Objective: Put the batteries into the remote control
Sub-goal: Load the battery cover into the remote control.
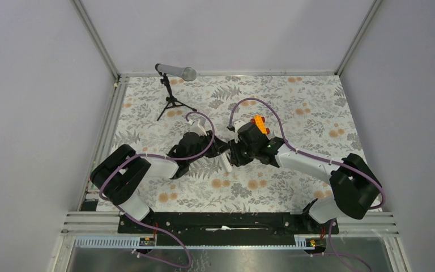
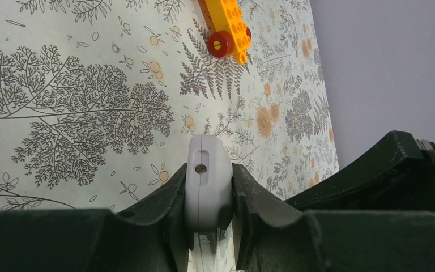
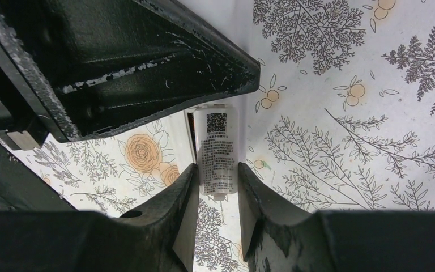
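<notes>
My left gripper (image 2: 208, 170) is shut on the slim white remote control (image 2: 207, 181), one finger on each flat face. The remote's rounded end, with a small hole, sticks out past the fingertips. In the right wrist view a battery (image 3: 217, 153) shows a label with a QR code and a small terminal at its near end. My right gripper (image 3: 217, 165) is shut on the battery's sides there. From above, both grippers, the left (image 1: 220, 148) and the right (image 1: 233, 156), meet at mid-table around the white remote (image 1: 226, 163). One battery shows in my right gripper.
An orange toy car (image 1: 259, 123) lies just behind the right gripper and shows in the left wrist view as a yellow-orange block with red wheels (image 2: 226, 25). A telescope on a small tripod (image 1: 175, 72) stands at the back left. The left gripper's black body (image 3: 119, 62) fills the right wrist view's upper left.
</notes>
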Available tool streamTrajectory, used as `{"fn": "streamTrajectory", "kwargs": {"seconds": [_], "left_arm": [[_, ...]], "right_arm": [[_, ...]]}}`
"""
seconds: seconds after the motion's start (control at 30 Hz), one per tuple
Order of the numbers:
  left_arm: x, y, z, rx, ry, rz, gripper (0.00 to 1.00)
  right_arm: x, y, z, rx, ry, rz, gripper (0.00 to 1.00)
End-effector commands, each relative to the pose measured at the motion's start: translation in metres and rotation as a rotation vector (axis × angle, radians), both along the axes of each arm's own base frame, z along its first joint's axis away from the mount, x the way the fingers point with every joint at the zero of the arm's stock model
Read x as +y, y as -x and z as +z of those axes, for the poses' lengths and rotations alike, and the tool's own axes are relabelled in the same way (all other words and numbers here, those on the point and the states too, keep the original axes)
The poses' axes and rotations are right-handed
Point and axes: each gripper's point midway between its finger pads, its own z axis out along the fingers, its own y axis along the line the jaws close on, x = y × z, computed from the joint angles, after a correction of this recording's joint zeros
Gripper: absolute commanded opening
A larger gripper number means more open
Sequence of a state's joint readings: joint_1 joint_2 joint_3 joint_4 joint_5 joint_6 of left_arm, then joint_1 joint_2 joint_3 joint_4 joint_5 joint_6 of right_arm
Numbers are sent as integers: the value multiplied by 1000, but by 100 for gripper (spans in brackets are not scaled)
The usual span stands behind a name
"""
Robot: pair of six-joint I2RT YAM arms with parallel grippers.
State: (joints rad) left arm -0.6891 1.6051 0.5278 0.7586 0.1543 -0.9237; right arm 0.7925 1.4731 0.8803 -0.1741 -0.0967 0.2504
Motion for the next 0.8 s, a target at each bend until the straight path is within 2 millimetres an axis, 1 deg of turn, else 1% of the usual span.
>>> {"fn": "streamTrajectory", "kwargs": {"seconds": [0.0,0.33,0.63,0.77], "left_arm": [[-12,-12,35,-89,85,4,0],[-14,-11,35,-82,97,-8,0],[-16,-10,34,-77,98,-19,0],[-17,-10,38,-80,113,-23,0]], "right_arm": [[9,-8,14,-22,-47,-14,33],[15,-13,18,-30,-68,-19,33],[18,-12,20,-24,-88,-20,33],[18,-12,17,-13,-88,-26,33]]}}
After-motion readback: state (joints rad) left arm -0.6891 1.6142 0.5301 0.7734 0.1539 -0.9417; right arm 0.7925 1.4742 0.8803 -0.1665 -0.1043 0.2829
